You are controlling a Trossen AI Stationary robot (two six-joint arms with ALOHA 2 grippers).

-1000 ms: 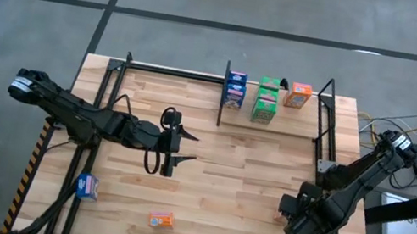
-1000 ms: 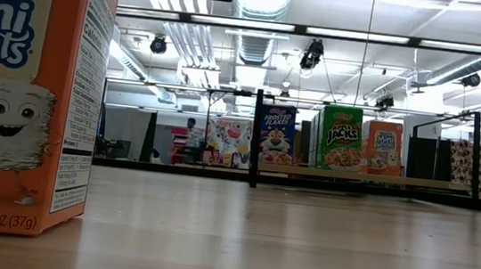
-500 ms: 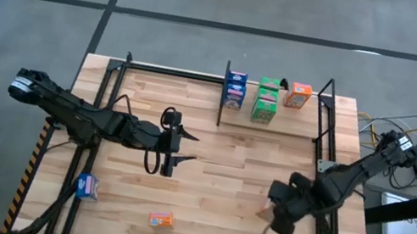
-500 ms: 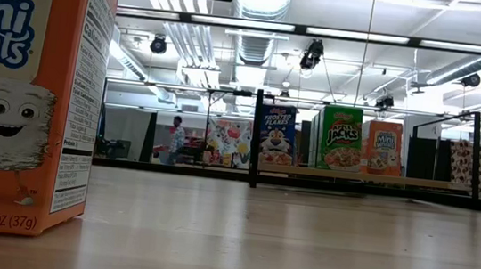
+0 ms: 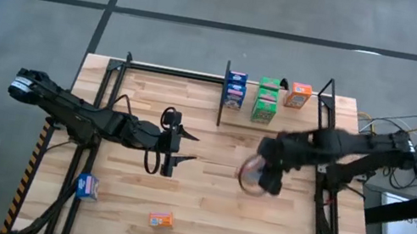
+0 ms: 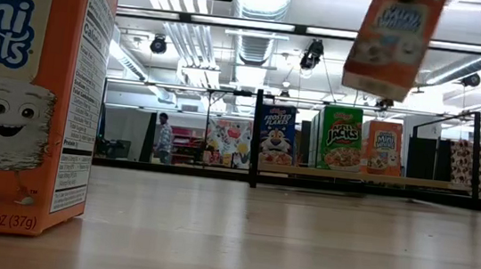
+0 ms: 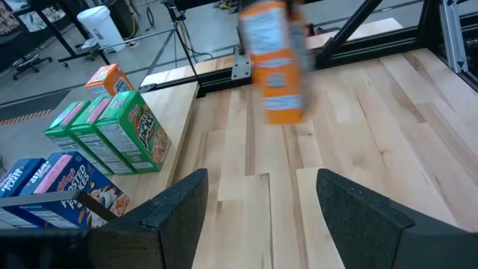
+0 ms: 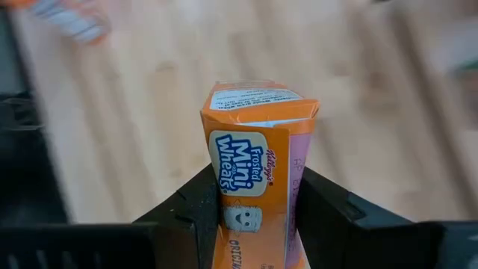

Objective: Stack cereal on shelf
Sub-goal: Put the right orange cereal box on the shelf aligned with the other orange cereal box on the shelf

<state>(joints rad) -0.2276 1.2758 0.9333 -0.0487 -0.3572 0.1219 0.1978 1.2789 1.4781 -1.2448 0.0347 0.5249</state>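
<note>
Orange box [image 8: 258, 179] — "Frosted Mini Wheats"; blue box [image 6: 277, 134] — "Frosted Flakes".

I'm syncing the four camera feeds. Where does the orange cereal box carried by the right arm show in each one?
High view: blurred orange cereal box at the right end effector, right of centre.
Low view: top right, hanging tilted in the air.
Left wrist view: upper middle, above the tabletop.
Right wrist view: centre, between the fingers.
Shared landmark: green boxes on the shelf.

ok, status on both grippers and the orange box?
Right gripper shut on small orange cardboard cereal box, airborne mid-table. Left gripper open, empty, hovering. Light-wood shelf holds blue, green, orange boxes. Path looks clear.
</note>
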